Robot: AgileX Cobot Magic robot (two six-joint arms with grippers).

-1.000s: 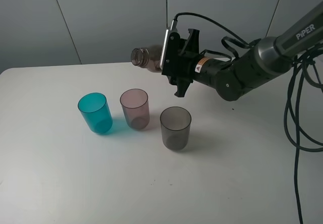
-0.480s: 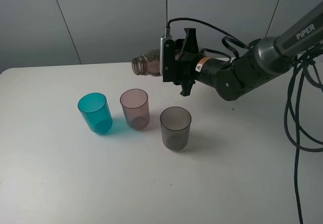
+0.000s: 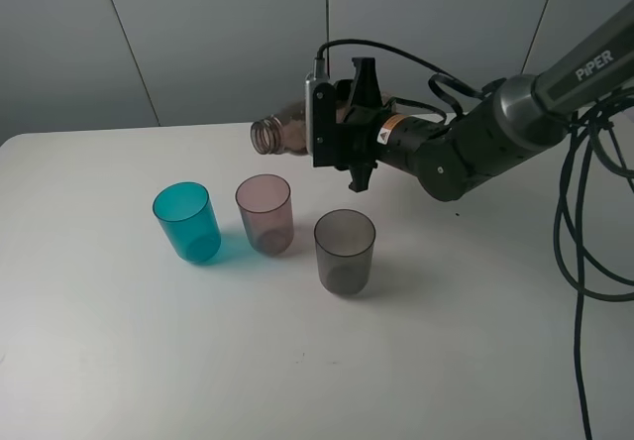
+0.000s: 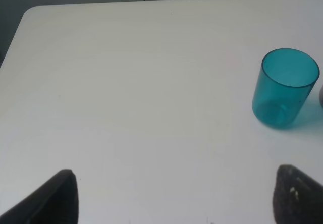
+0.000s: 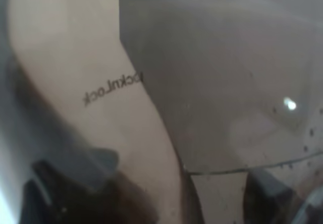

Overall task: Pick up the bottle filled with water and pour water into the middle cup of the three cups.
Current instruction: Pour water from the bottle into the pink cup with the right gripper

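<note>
Bottle (image 3: 282,131), smoky brown and see-through, lies nearly level in the air, grasped round its body by the right pincer (image 3: 327,128), which is clenched on it. Its open threaded mouth points away from the arm (image 3: 466,148). In the high view the mouth hangs above and a little behind the pink cup (image 3: 264,213), clear of its rim.

The pink cup stands upright on the white table (image 3: 149,351), the middle one of a slanting row of three. The teal cup (image 3: 186,222) stands just beside it on the side away from the arm. The grey cup (image 3: 345,252) stands just beside it on the arm's side and nearer the table's front edge. None of the three touches another.

In the right wrist view the bottle (image 5: 202,82) fills the frame, with mirrored lettering showing through its wall.

The left pincer (image 4: 179,199) is released, its two dark fingertips (image 4: 63,196) spread wide above bare table. The teal cup (image 4: 285,88) stands well ahead of it.
</note>
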